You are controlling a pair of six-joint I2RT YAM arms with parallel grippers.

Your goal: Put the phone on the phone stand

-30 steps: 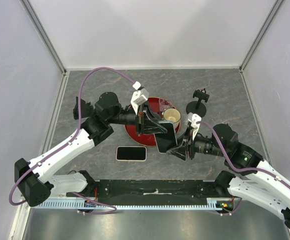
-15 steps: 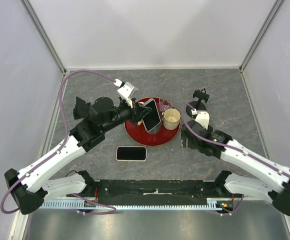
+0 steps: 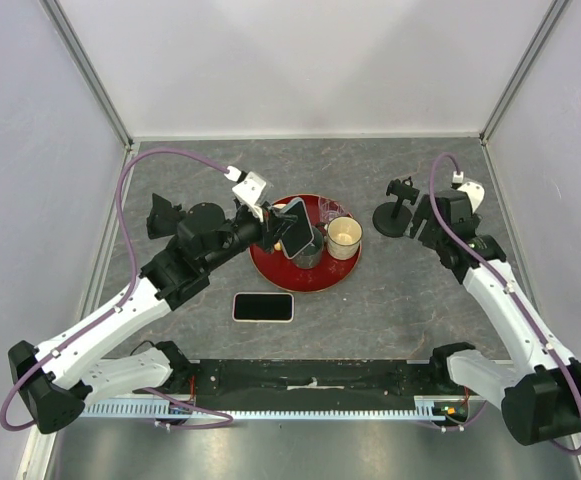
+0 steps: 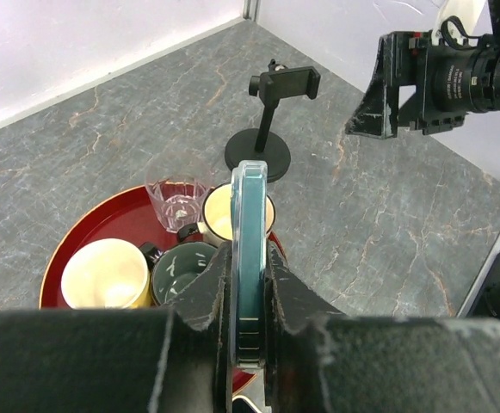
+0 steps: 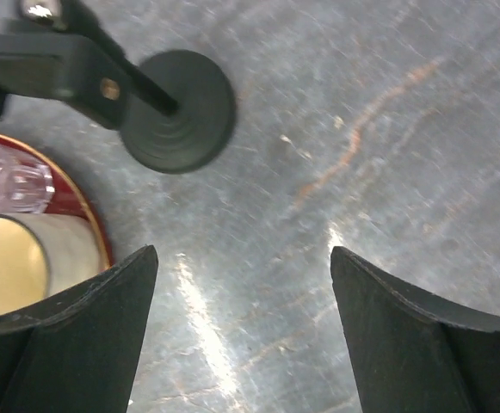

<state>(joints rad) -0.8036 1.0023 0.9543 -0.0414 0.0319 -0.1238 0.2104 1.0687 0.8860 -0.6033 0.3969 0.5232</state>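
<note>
My left gripper (image 3: 288, 232) is shut on a phone (image 3: 297, 228) in a teal case and holds it on edge above the red tray (image 3: 270, 271). In the left wrist view the phone (image 4: 251, 241) stands upright between the fingers (image 4: 208, 284) of my left gripper (image 4: 250, 262). The black phone stand (image 3: 397, 206) stands at the back right, its clamp empty; it also shows in the left wrist view (image 4: 269, 107). My right gripper (image 3: 422, 226) is open and empty just right of the stand. In the right wrist view my right gripper (image 5: 241, 254) hovers over bare table, near the stand's round base (image 5: 178, 110).
A second phone (image 3: 263, 307) lies flat on the table in front of the tray. The tray holds a cream cup (image 3: 344, 237), a yellow cup (image 4: 103, 274), a dark green mug (image 4: 185, 267) and a clear glass (image 4: 179, 185). Walls close in three sides.
One second ago both grippers met at the phone near the tray's front right. The right gripper has let go and swung right, beside the stand. The left gripper has carried the phone back over the tray.
</note>
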